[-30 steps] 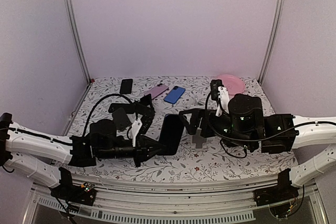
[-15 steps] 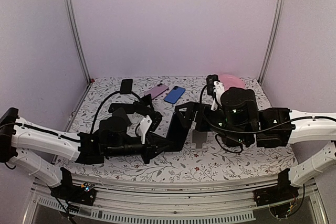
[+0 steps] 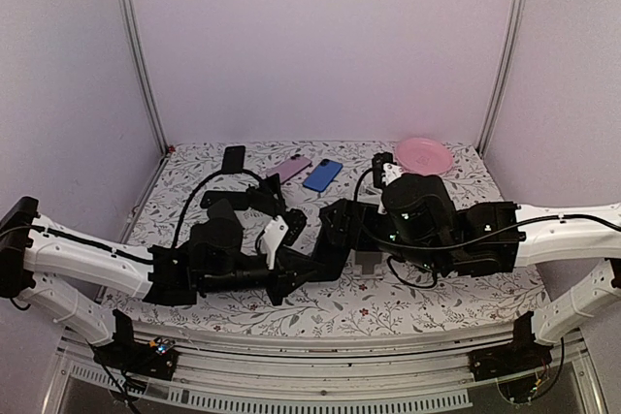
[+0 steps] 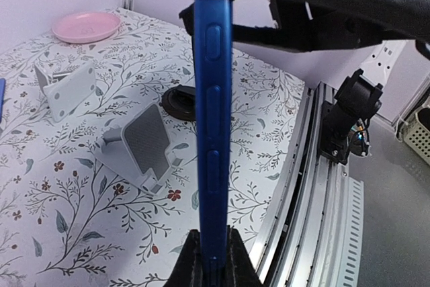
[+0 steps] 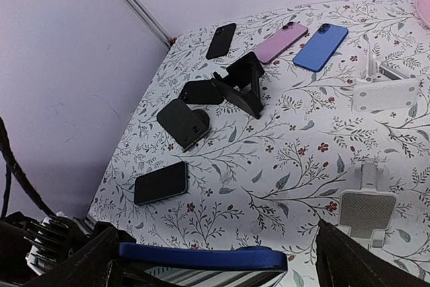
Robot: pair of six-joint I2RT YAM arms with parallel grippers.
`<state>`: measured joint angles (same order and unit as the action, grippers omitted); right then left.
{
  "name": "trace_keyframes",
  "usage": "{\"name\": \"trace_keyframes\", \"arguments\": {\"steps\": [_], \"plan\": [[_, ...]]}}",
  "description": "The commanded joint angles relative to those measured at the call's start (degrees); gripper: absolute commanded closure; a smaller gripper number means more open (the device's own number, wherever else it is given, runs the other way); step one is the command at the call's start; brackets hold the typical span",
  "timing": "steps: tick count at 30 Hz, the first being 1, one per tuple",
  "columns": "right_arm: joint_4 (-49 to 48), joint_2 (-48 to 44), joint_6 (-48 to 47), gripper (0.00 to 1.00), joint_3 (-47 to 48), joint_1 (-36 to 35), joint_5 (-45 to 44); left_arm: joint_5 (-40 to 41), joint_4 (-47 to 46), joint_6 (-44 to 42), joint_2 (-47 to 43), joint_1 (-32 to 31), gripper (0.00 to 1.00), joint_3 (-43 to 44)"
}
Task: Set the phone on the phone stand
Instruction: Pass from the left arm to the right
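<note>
The left gripper (image 4: 213,270) is clamped on the lower end of the phone (image 4: 213,119). It holds the phone upright and on edge above the table (image 4: 40,166), with the thin blue side towards the wrist camera. The right gripper (image 5: 215,260) has its jaws spread wide, and the phone's upper end sits between them; whether either finger touches it cannot be told. The grey phone stand (image 4: 144,142) sits on the flowered table below the phone, apart from it. A pink plate (image 3: 423,154) lies near the far right corner.
</note>
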<state>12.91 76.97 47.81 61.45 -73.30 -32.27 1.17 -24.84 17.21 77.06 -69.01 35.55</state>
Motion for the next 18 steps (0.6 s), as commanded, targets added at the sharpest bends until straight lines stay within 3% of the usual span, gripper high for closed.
{"name": "trace_keyframes", "arguments": {"steps": [1, 18], "plan": [[0.1, 0.5, 1.0, 0.01, 1.6, 0.4, 0.2, 1.2, -2.4, -1.2, 0.3, -1.0, 1.00, 2.4], [-2.5, 2.0, 0.5, 0.14, 1.4, 0.4, 3.0, 0.2, -2.9, -0.9, 1.4, -1.2, 1.00, 2.6]]}}
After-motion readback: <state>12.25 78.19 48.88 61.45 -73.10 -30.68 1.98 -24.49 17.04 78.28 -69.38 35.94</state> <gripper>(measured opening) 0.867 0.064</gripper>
